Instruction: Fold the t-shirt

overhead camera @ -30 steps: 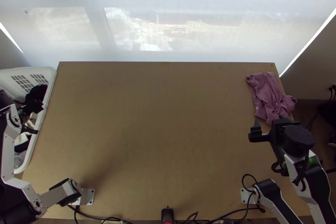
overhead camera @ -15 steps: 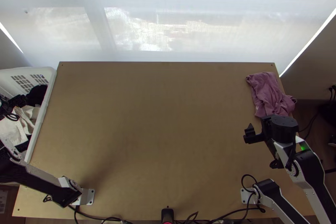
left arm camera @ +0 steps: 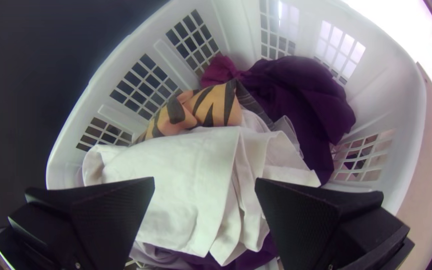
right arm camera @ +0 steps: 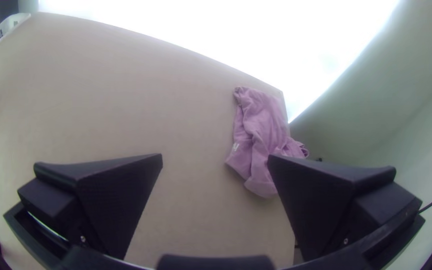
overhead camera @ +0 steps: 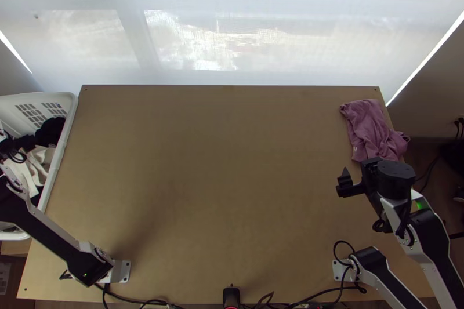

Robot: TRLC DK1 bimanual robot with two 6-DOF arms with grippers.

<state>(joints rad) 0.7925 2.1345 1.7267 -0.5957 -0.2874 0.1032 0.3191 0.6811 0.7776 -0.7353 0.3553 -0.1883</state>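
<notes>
Over the white basket (left arm camera: pixel 401 100), is at the pick-up step with left end effector (left arm camera: pixel 205 181) and right end effector (right arm camera: pixel 215 157) released, so should pinch the white cloth (left arm camera: pixel 196 160), perhaps the T-shirt, not the mauve garment (right arm camera: pixel 258 130) bunched at the edge of the table (overhead camera: pixel 232 193).

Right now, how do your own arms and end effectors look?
The left arm and right arm have silver-grey links with black joints and covers. A thin black cable loops at the right base; a small green light glows on that arm. The left end effector and right end effector each have two wide, flat black fingers.
</notes>
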